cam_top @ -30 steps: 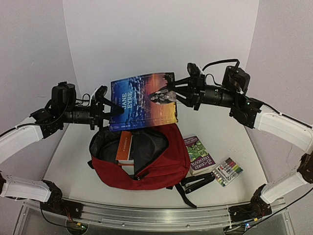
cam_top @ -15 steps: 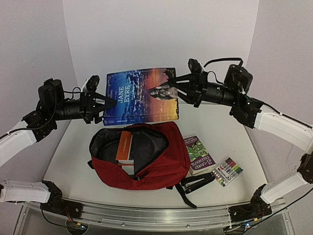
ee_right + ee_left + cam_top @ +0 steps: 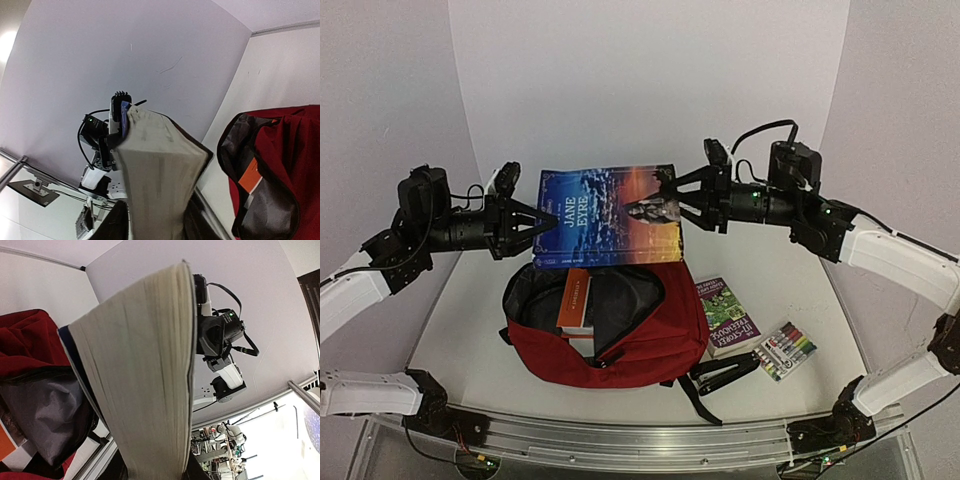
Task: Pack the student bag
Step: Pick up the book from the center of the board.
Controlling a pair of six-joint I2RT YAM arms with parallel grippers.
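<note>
The student bag (image 3: 655,340), dark red with grey lining, lies open on the table; it also shows in the left wrist view (image 3: 25,340) and the right wrist view (image 3: 295,145). An orange book (image 3: 575,298) stands inside it. Above the opening a blue and orange "Jane Eyre" book (image 3: 605,215) hangs upright in the air. My left gripper (image 3: 538,225) is shut on its left edge, and the page block (image 3: 145,380) fills the space between its fingers. My right gripper (image 3: 672,205) is opening at the right edge, with the pages (image 3: 155,175) between its fingers.
A green paperback (image 3: 725,315) lies on the table right of the bag. A pack of coloured markers (image 3: 788,350) lies further right. Black bag straps (image 3: 720,375) trail toward the front edge. White walls close in behind and on both sides.
My left gripper, wide open beside the book a second ago, has shut on its left edge. The book has levelled and come down closer to the bag opening.
</note>
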